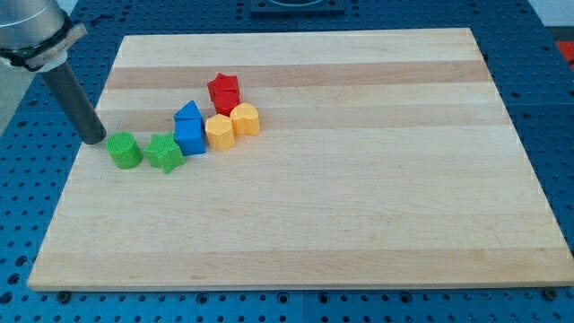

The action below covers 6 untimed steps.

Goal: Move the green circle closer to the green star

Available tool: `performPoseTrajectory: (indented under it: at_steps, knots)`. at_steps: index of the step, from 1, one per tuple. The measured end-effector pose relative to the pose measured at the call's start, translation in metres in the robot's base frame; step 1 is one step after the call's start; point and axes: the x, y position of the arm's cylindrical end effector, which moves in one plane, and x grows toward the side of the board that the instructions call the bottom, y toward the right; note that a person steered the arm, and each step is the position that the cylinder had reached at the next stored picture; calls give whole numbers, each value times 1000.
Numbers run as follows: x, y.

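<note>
Green circle (125,150) just right of my tip (94,140); green star (164,152) beside circle; no claw visible.

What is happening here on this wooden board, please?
A robot arm with a dark rod is pushing coloured blocks on a wooden board. My tip sits at the board's left edge, just left of the green circle. The green star lies close to the circle's right, with a narrow gap. A blue block, two yellow blocks and a red star cluster beyond.
</note>
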Motion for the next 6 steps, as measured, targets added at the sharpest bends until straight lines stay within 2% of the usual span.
performPoseTrajectory:
  at_steps: [6]
  knots:
    - [26, 32]
